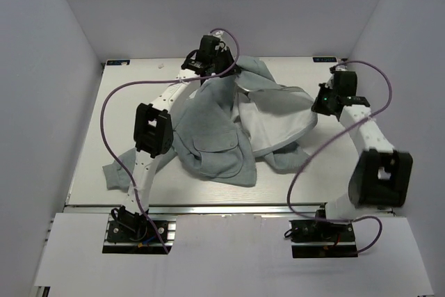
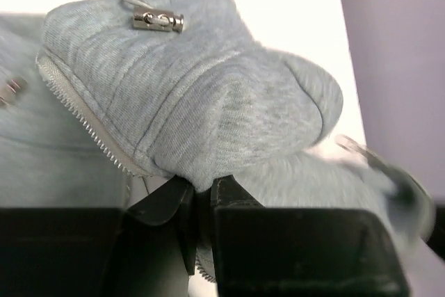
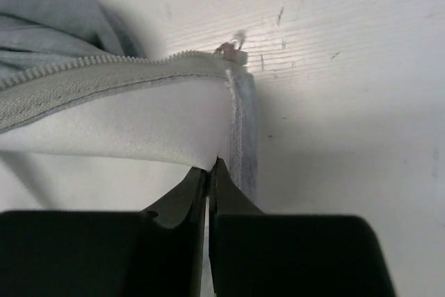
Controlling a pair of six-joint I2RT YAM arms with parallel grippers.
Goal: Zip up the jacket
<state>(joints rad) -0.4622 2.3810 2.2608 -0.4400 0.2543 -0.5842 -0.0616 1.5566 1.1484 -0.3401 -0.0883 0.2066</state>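
The light grey jacket lies crumpled and open in the middle of the table, pale lining showing on its right half. My left gripper is at the jacket's far edge, shut on a fold of grey fabric beside a row of zipper teeth; a metal cord stopper lies on that fold. My right gripper is at the jacket's right edge, shut on the pale lining hem just below the zipper's end.
The white table is walled by pale panels on three sides. A jacket sleeve trails toward the near left corner beside the left arm. Purple cables loop over both arms.
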